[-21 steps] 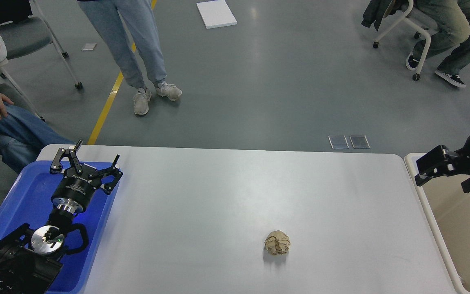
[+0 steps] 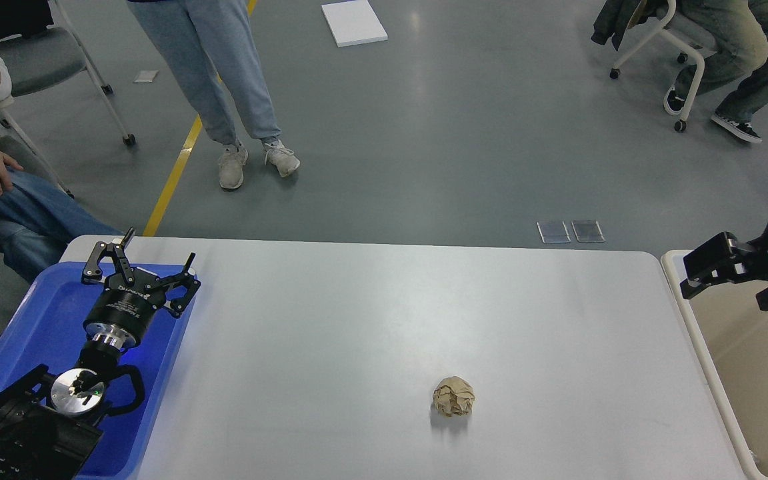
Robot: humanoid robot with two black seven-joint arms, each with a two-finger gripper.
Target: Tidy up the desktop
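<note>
Desktop (image 2: pixel 357 313), left tool (image 2: pixel 141 259) splayed above.

A paper ball (image 2: pixel 453 396) lies on the counter (image 2: pixel 371 320), toward its near side. A tray (image 2: pixel 37 320) sits at the counter's left edge, with the left tool (image 2: pixel 147 259) above it. A bin (image 2: pixel 711 373) stands just right of the counter, the right tool (image 2: pixel 707 267) over its far rim.

The left arm (image 2: pixel 31 420) is made of black segments, with a polished silver disc at one joint and a silver ring below a black cylindrical wrist marked with small white lettering. Slender black linkage fingers are seen on the left gripper (image 2: pixel 144 260). The right gripper (image 2: pixel 711 270) is blocky and black
</note>
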